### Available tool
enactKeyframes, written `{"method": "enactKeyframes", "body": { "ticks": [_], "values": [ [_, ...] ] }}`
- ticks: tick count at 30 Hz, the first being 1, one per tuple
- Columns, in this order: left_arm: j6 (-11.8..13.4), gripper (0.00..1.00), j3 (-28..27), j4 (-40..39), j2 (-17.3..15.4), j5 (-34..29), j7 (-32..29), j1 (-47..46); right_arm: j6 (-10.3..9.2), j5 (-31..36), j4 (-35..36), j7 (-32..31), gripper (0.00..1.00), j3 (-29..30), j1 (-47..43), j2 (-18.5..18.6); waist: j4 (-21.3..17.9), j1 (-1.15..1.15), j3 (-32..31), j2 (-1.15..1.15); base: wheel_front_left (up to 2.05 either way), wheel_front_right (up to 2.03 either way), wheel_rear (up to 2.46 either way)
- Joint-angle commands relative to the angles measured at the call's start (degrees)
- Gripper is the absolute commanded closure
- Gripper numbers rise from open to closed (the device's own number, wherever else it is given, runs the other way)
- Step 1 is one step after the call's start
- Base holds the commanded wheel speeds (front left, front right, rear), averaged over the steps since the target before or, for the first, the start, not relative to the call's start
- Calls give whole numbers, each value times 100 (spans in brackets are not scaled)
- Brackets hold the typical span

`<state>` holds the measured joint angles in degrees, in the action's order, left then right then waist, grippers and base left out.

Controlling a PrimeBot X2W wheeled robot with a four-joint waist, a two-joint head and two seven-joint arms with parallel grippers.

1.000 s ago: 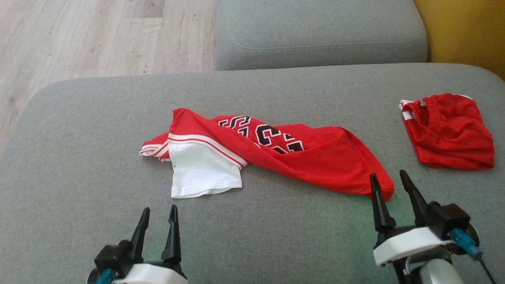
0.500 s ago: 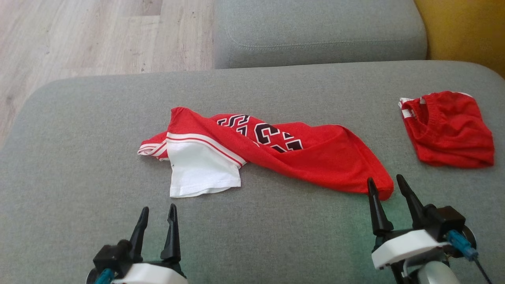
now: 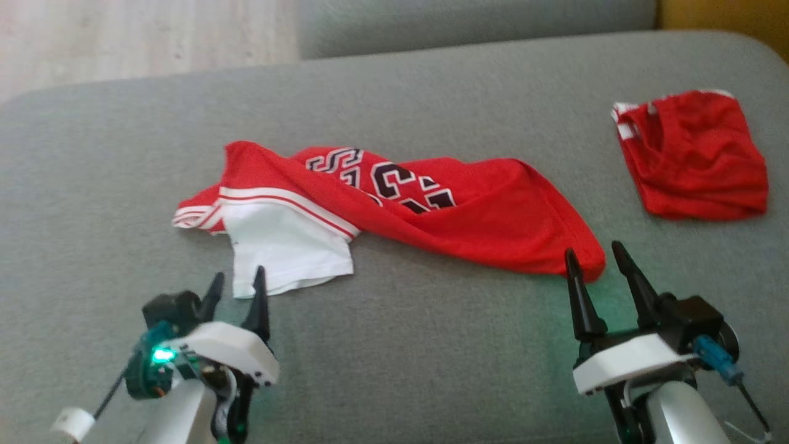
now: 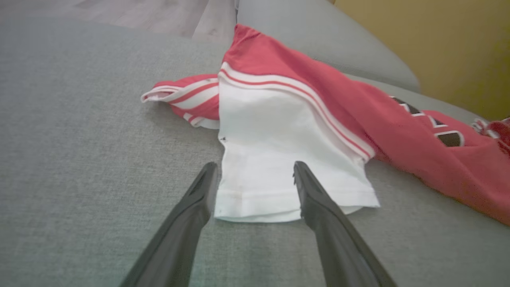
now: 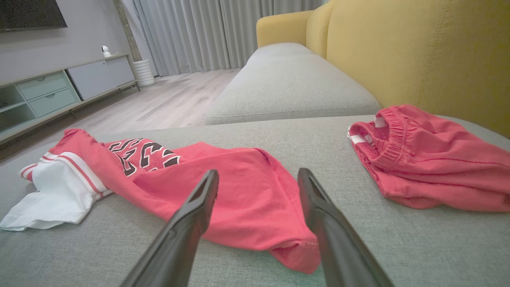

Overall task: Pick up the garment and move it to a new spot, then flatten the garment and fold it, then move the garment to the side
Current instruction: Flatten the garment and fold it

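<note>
The left gripper [image 3: 239,275] carried two long black fingers [image 4: 187,227], flat-sided and matt, that tapered to sharp points. They rose from a black block set on a white, wedge-shaped housing [image 3: 231,354] with rounded corners. A small green lamp [image 3: 161,354] glowed on a teal ring beside it, and a thin dark rod ran down to a white cap [image 3: 73,424]. The right gripper [image 3: 593,248] was built the same way — black fingers, black block, white housing — with a blue connector [image 3: 715,365] at its side and a thin black cable [image 3: 753,407] trailing from it. Below each housing was a pale grey, rounded forearm [image 3: 681,416].
</note>
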<state>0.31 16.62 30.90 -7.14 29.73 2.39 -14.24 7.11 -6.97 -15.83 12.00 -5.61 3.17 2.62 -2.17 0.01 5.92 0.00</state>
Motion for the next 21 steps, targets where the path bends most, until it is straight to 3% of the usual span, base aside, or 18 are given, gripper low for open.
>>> {"method": "enactKeyframes", "body": {
  "ticks": [1,7,11,13,14,21],
  "values": [
    [81,0,-234,-51,-138,12,4,-226,37,39,201,10,0,-167,237,26,-189,-1,202,0,0,0,0],
    [310,0,-412,560,-150,113,-71,-559,37,29,181,59,0,-159,333,26,-402,-1,428,0,0,0,0],
    [249,2,-345,796,-107,123,-77,-637,37,26,104,82,0,-91,348,26,-453,-1,452,0,0,0,0],
    [203,62,-281,852,-77,110,-80,-649,37,35,34,44,0,3,351,26,-459,-1,442,0,0,0,0],
    [180,100,-252,861,-58,108,-72,-649,37,42,-15,-4,0,60,355,26,-454,-1,438,0,0,0,0],
    [129,100,-140,636,-22,34,228,-603,37,83,-381,-283,0,426,603,26,-282,-1,455,0,0,0,0]
  ]
}}
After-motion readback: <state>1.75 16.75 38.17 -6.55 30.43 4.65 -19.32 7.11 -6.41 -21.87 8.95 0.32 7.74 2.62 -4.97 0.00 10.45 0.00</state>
